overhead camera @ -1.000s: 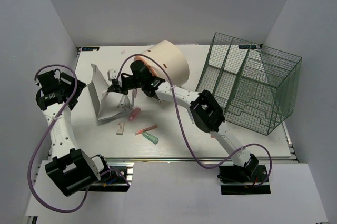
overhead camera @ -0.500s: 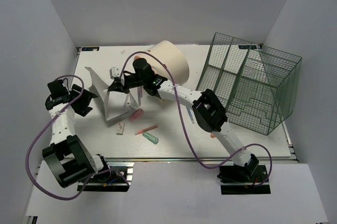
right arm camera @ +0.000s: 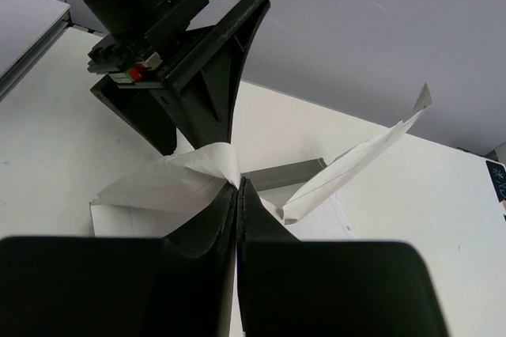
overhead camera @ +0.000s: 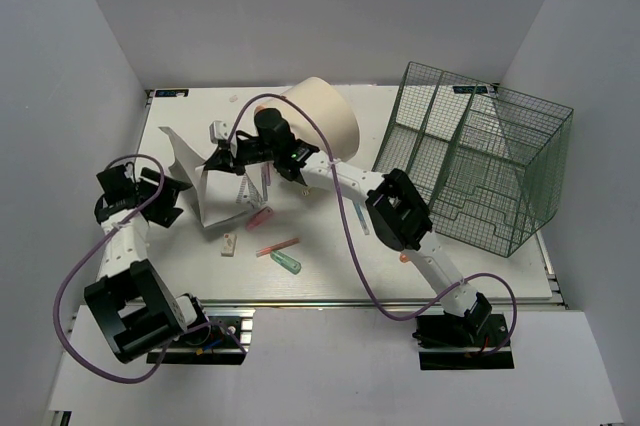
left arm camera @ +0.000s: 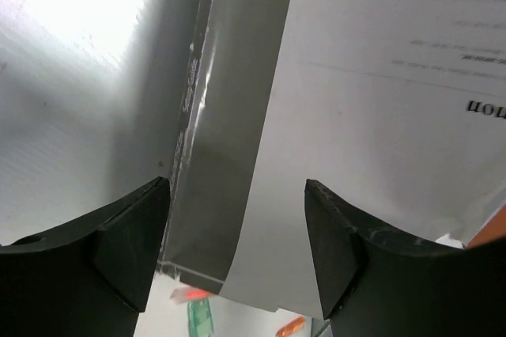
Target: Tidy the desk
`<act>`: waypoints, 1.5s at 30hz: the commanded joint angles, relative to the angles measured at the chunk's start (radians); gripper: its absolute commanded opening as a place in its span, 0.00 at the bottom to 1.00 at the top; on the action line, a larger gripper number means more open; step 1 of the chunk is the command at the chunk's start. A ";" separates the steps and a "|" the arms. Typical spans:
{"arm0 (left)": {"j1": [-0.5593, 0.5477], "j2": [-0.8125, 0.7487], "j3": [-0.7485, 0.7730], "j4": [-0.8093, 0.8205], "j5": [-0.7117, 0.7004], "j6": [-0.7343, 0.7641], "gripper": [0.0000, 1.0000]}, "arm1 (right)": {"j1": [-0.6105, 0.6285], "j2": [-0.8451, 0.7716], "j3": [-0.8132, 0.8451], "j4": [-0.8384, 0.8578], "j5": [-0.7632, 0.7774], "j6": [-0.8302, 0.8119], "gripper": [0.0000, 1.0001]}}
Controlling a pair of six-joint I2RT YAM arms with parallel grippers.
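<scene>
Top external, right end effector (overhead camera: 216,160) outstretched, pinching paper (overhead camera: 212,204)

Honestly not much to read here. The sheet of paper (left arm camera: 379,115) in the left wrist view has printed lines, but they run upside down and are too small to make out. One bold word fragment (left arm camera: 486,107) sits at the right edge of that view, cut off, so no luck. A dark sticker (overhead camera: 172,93) at the far left corner of the desk (overhead camera: 330,276) is unreadable too.
</scene>
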 commanded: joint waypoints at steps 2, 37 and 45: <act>0.013 -0.065 -0.037 0.103 -0.024 -0.045 0.79 | -0.012 -0.100 0.058 0.116 0.007 0.049 0.00; 0.022 0.159 -0.353 0.988 0.187 -0.359 0.84 | -0.038 -0.146 -0.020 0.162 -0.064 0.168 0.00; 0.004 0.264 -0.330 1.086 0.243 -0.395 0.84 | -0.040 -0.152 -0.040 0.168 -0.068 0.167 0.00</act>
